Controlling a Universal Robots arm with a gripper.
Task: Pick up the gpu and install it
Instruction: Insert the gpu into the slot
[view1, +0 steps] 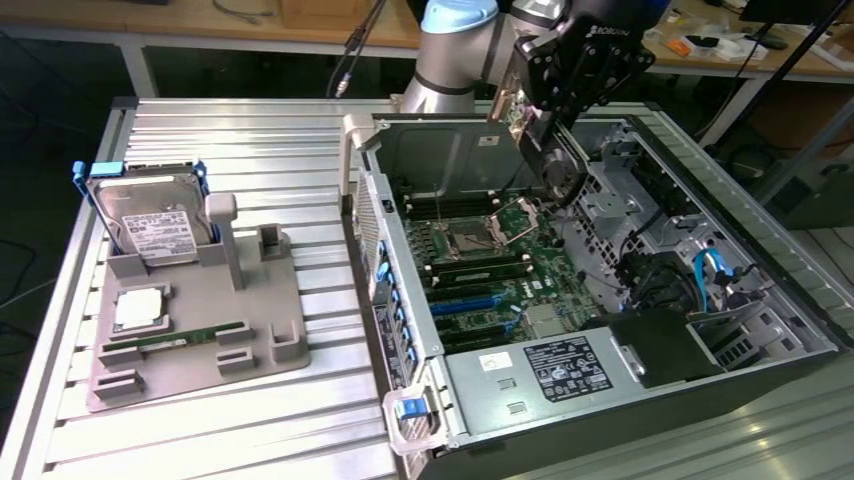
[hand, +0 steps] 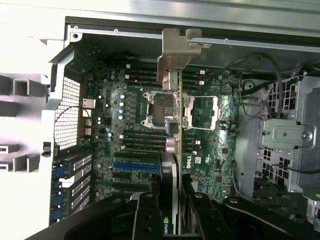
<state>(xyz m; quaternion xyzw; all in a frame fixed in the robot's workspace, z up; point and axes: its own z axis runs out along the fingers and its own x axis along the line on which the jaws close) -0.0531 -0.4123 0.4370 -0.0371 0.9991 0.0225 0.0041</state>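
The gpu (view1: 558, 175) is a thin dark card hanging on edge above the open computer case (view1: 400, 300), over the motherboard (view1: 467, 275). My gripper (view1: 541, 125) is shut on its upper part. In the wrist view the gpu (hand: 173, 150) appears edge-on between my fingers (hand: 145, 215), with its silver bracket (hand: 176, 47) at the far end and my gripper (hand: 172, 212) clamped on it. It hovers over the processor socket (hand: 162, 107), apart from the board. The blue expansion slots (hand: 135, 166) lie to one side of the card.
A grey fixture (view1: 274, 335) stands on the slatted table at the exterior view's left. It carries a hard drive in a blue frame (view1: 150, 220), a processor chip (view1: 140, 308) and a green RAM stick (view1: 180, 338). Drive cages and cables (view1: 707, 270) crowd the case's right side.
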